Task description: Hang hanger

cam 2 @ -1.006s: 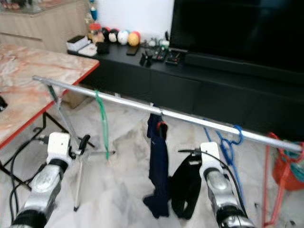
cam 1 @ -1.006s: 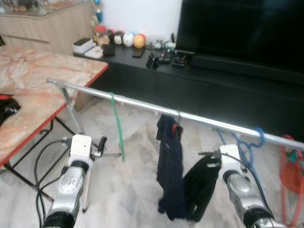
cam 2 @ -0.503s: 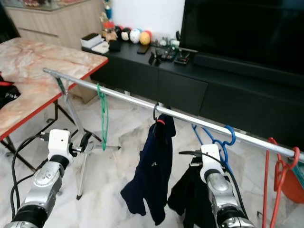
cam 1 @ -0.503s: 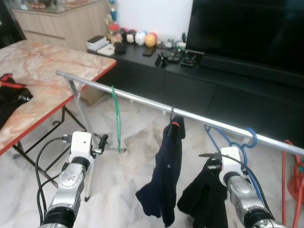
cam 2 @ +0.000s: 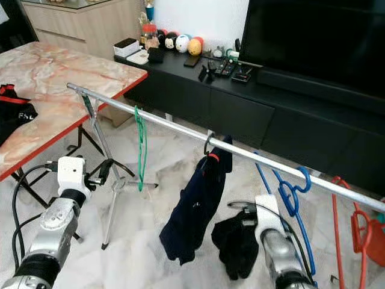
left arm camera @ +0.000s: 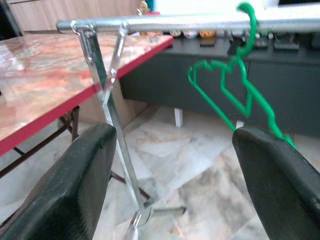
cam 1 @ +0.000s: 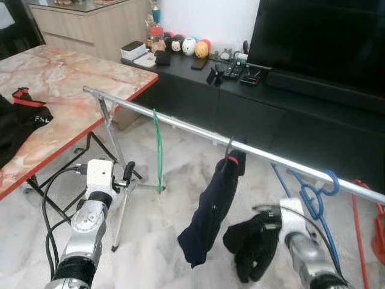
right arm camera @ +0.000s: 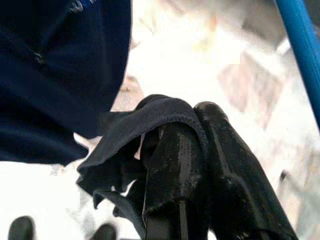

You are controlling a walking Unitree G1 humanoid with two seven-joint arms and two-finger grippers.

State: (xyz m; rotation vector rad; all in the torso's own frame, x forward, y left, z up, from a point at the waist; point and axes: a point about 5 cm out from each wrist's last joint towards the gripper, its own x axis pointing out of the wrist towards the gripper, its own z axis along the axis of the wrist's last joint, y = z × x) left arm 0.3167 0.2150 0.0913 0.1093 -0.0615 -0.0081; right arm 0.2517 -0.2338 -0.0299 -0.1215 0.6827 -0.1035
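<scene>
A dark navy garment (cam 2: 195, 205) on a hanger (cam 2: 210, 146) is hung from the silver rail (cam 2: 180, 129), between a green hanger (cam 2: 141, 147) and a blue hanger (cam 2: 295, 192). A black cloth (right arm camera: 130, 150) is clamped in the right claw (right arm camera: 192, 165), low beside the navy garment. The left claw (left arm camera: 170, 170) is held wide apart near the rail's stand (left arm camera: 112, 125), beside the marble surface (cam 1: 54, 78).

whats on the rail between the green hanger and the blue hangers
One navy garment hangs there from its hanger hook on the rail, between the green hanger and blue hangers; clearest in the right eye view.
</scene>
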